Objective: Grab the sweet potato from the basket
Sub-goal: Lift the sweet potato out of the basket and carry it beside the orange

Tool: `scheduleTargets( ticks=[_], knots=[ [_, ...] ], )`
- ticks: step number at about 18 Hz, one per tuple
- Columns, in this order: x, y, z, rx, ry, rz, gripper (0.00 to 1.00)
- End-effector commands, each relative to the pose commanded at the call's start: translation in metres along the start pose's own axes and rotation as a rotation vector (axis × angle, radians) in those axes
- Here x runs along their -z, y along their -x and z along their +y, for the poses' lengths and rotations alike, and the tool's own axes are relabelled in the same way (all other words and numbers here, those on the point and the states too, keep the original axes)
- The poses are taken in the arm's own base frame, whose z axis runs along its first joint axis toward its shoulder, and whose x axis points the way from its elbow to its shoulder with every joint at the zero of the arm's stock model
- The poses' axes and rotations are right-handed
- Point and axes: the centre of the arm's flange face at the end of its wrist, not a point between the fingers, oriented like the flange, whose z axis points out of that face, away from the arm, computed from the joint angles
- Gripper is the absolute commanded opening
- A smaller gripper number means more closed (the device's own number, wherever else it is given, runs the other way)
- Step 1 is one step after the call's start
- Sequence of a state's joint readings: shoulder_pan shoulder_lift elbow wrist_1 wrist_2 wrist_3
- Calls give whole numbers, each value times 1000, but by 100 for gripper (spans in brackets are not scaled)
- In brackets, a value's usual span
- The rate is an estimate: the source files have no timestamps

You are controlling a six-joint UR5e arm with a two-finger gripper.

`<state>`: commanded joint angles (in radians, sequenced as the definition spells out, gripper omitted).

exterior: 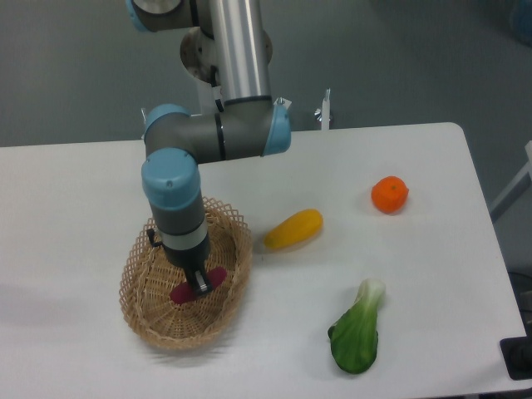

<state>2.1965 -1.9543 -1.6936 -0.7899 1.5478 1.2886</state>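
Observation:
The light tan wicker basket (229, 249) sits on the white table at the front left. The reddish-purple sweet potato (181, 293) lies inside it, partly covered by my gripper. My gripper (200, 285) points straight down into the basket, with its fingers at the middle of the sweet potato. The fingers look closed around the tuber, but the wrist hides much of them, so contact is unclear.
A yellow-orange oblong vegetable (293, 229) lies just right of the basket. A round orange fruit (389, 194) sits further right. A green bok choy (357, 331) lies at the front right. The table's right edge (490, 249) is far from my gripper.

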Motion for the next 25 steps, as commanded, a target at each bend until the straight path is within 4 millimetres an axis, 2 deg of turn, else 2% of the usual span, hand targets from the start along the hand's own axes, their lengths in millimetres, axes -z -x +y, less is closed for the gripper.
scheduleTargets(
  ticks=[6,10,15,18,20,22,25],
  knots=[
    [54,67,68,113,22,12,38],
    [75,101,140,121,54,25,38],
    [86,115,247,42,85,54,38],
    [91,115,292,12,68,59,38],
    [95,116,308,13,58,52,38],
    [99,119,315,7,51,38,38],
    [98,120,316,9,48,37,38]
  ],
)
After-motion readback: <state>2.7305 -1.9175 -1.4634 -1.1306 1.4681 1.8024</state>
